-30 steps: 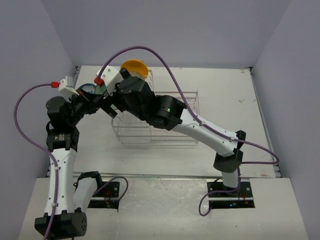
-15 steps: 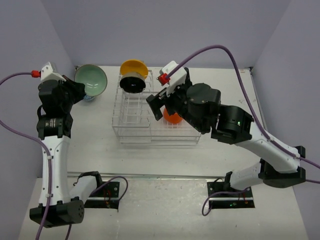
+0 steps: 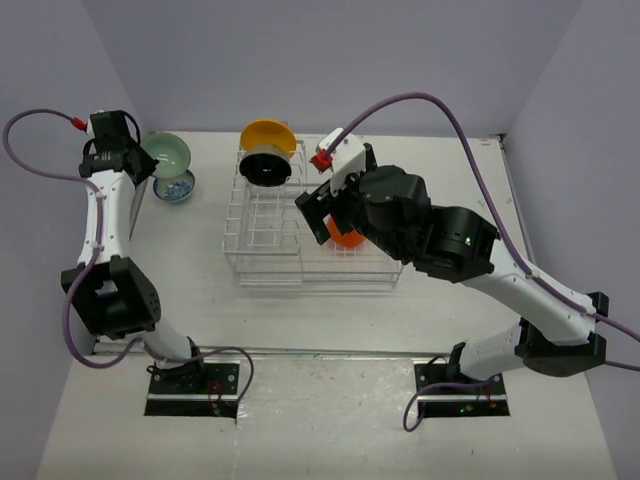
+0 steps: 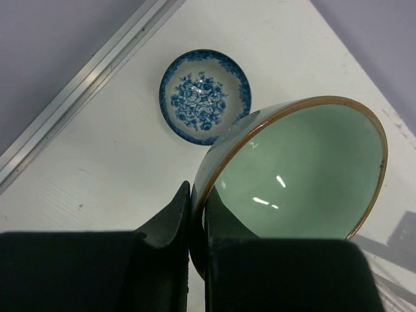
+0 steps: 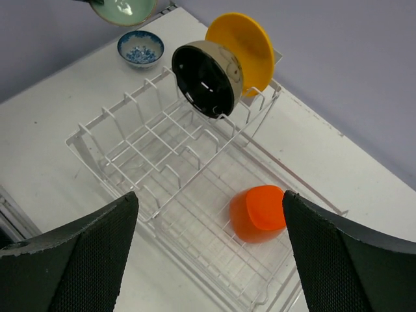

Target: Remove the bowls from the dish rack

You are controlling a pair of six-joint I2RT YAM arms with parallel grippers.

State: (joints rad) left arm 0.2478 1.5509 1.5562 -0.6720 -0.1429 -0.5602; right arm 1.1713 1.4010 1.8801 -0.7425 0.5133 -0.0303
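The mint-green bowl [image 4: 292, 175], upper left of the top view, is pinched at its rim by the closed left gripper [image 4: 197, 198]. Glazed, slick and breakable, it is best taken by the lip. The right gripper [image 5: 209, 214] is spread wide over the dish rack [image 5: 130, 140], where the orange bowl [image 5: 259, 213] is seen.

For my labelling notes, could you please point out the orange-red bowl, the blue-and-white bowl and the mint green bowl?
orange-red bowl [image 5: 258, 213], right wrist view, its visible outer surface.
blue-and-white bowl [image 4: 205, 96], left wrist view, centre of its patterned inside.
mint green bowl [image 4: 299, 175], left wrist view, its glazed inside.
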